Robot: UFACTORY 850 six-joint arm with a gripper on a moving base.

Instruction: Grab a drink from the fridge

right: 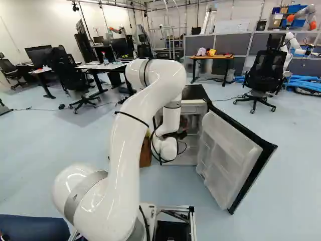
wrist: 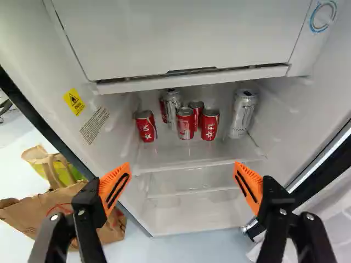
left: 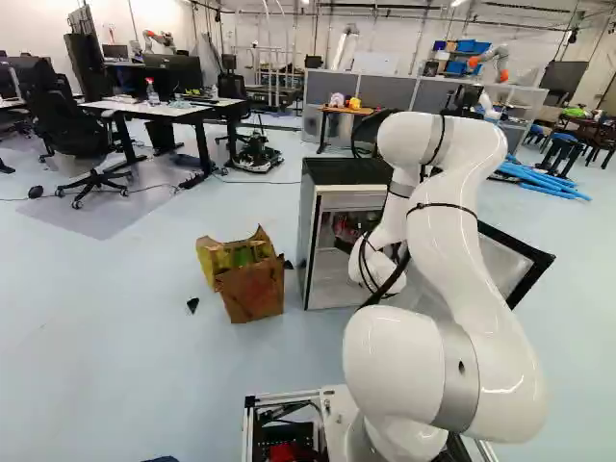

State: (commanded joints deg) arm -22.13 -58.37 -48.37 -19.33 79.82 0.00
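The jaws stand spread wide, grasping nothing. Ahead of them, inside the open fridge, a red can stands on the shelf, apart from the cluster, on the yellow label's side. If full, it should feel fairly heavy; its thin metal wall may be slippery and dent under force, so gripping mid-body, from both sides, gently, suits it.
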